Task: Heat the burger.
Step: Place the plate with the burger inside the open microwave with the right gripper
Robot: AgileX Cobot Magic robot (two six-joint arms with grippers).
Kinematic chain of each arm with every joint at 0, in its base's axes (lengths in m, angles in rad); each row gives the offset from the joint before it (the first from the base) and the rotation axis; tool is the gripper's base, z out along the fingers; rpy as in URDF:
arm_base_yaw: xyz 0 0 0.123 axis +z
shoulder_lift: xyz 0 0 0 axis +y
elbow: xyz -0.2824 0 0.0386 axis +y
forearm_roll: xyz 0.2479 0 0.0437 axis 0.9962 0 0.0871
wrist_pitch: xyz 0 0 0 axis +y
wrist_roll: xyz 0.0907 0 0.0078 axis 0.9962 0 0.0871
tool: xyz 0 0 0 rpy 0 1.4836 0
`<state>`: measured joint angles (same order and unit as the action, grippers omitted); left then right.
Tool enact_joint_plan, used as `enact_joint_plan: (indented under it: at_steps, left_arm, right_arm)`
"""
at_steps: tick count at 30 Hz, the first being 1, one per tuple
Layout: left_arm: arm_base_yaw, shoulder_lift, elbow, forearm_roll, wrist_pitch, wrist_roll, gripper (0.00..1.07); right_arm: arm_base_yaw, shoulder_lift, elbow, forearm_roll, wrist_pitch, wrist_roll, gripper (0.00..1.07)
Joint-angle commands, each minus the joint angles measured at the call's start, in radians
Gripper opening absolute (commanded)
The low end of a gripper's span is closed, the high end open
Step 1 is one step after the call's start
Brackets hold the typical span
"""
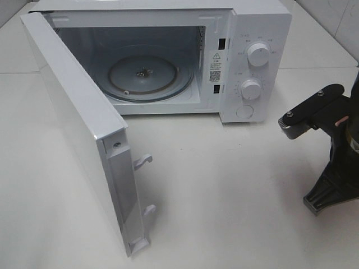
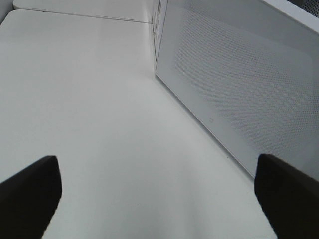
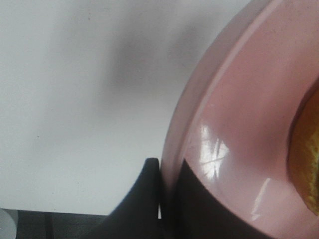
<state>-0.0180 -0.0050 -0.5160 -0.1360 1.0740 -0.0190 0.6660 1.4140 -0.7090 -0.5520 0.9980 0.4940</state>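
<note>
Only a golden-orange sliver of the burger (image 3: 308,159) shows, at the edge of the right wrist view, resting on a round pink plate (image 3: 239,114). My right gripper (image 3: 168,169) is shut on the plate's rim, one finger on either side of it. Plate and burger lie outside the exterior high view, where only part of the right arm (image 1: 331,140) shows at the right edge. My left gripper (image 2: 157,167) is open and holds nothing, hovering low over the white table beside the outer face of the microwave door (image 2: 249,84).
A white microwave (image 1: 261,28) stands at the back of the table. Its door (image 1: 73,112) is swung wide open toward the front left. The glass turntable (image 1: 143,75) inside is bare. Two knobs (image 1: 258,54) sit on its right panel.
</note>
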Motion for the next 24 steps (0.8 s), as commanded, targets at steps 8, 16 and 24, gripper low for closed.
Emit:
enact_joint_plan:
  at_steps: [8,16,24]
  left_arm:
    - [0.0,-0.017,0.0,-0.003,-0.01,-0.005,0.98]
    - [0.0,-0.017,0.0,-0.003,-0.01,-0.005,0.98]
    - [0.0,-0.017,0.0,-0.003,-0.01,-0.005,0.98]
  right_arm:
    - [0.118,-0.017,0.005,-0.046,0.077,0.0,0.0]
    - [0.152,-0.028,0.075,-0.027,0.082,0.007,0.0]
    - [0.152,-0.028,0.085,-0.027,0.082,0.0,0.0]
